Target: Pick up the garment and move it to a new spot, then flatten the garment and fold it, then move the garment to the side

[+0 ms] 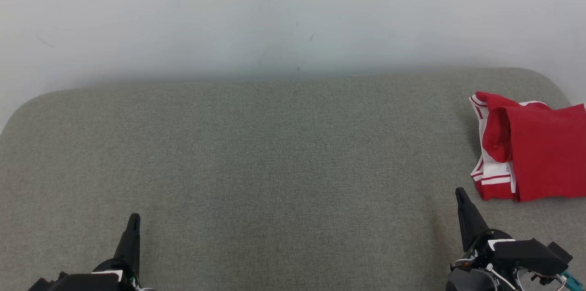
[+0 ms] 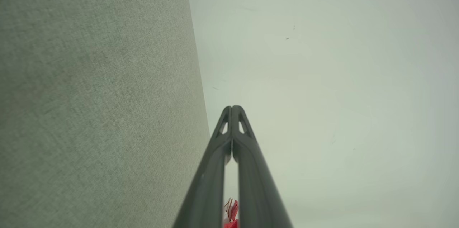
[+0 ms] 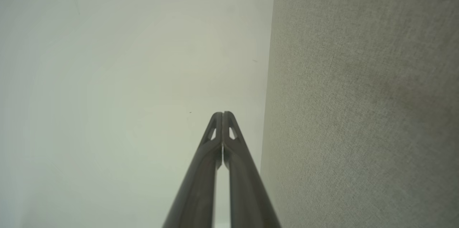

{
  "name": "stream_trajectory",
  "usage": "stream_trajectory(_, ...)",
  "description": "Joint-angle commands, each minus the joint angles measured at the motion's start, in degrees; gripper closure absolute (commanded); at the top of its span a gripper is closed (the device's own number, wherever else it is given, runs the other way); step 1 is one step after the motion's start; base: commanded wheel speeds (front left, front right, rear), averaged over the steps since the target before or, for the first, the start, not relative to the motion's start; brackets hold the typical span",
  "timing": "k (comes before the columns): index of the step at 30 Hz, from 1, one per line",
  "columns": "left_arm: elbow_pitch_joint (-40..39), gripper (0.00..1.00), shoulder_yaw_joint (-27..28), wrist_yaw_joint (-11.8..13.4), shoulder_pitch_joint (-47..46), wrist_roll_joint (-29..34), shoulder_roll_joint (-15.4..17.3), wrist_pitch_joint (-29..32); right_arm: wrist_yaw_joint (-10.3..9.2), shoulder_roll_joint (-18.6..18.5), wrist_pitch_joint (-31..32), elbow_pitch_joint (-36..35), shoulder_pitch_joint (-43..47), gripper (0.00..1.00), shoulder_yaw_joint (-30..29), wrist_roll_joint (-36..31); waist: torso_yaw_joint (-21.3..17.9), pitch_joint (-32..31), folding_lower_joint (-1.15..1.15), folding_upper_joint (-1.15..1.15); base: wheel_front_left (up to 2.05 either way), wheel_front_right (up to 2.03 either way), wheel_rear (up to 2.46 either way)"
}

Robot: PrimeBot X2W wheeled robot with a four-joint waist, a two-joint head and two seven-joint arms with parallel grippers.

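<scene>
I find no legible text, label, brand, number or sign on any surface in my three views.

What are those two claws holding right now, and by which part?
Nothing. The left claw and the right claw are both shut and empty. The red garment lies on the grey surface, apart from both.

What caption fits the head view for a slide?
Red-and-white garment lying at the far right of a grey cloth-covered table.
</scene>
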Motion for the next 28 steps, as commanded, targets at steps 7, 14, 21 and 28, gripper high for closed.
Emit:
stream_trajectory(7,-0.21,1.0,0.17,0.04,-0.54,-0.26,0.21,0.01,-0.12,0.13,0.18,-0.05,0.52,1.0,-0.01,0.08,0.0,0.0,0.0,0.0,0.0,0.0,0.0)
stream_trajectory(14,-0.21,1.0,0.17,0.04,-0.53,-0.26,0.21,0.02,-0.12,0.13,0.18,-0.07,0.51,1.0,-0.01,0.08,0.0,0.0,0.0,0.0,0.0,0.0,0.0)
stream_trajectory(21,-0.2,1.0,0.16,0.04,-0.53,-0.26,0.21,0.01,-0.12,0.13,0.17,-0.07,0.51,1.0,-0.01,0.08,0.0,0.0,0.0,0.0,0.0,0.0,0.0)
stream_trajectory(28,-0.21,1.0,0.17,0.04,-0.53,-0.26,0.21,0.01,-0.12,0.13,0.18,-0.07,0.51,1.0,-0.01,0.09,0.0,0.0,0.0,0.0,0.0,0.0,0.0)
